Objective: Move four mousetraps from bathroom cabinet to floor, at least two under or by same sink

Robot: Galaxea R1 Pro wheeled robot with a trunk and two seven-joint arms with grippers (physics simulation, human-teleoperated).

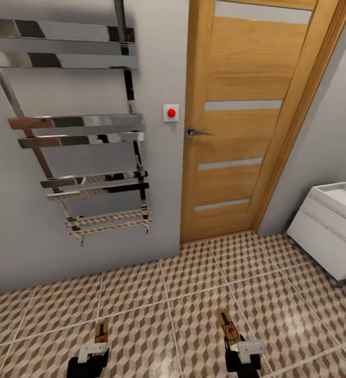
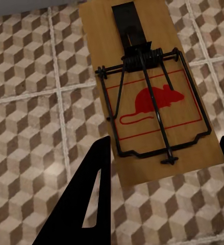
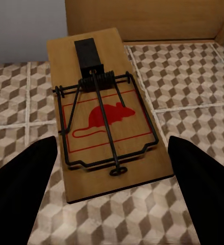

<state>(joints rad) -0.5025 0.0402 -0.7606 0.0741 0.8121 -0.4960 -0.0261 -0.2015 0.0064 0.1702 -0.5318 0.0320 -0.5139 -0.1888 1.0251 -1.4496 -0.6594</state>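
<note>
Mousetraps are sitting in both grippers, one apiece. The left trap is sticking forward out of the left gripper, low over the cube-patterned floor; up close, that trap is showing its red mouse print and black wire bar, with a dark finger against its near edge, the other barely peeking in. The right trap is jutting from the right gripper the same way. Close up, this trap is lying between two black fingers that are pressing its near corners. Both are hanging above the tiles. Ahead, a wooden door is standing shut, a chrome towel rail is hanging on the grey wall, and a white unit is standing at the right.
</note>
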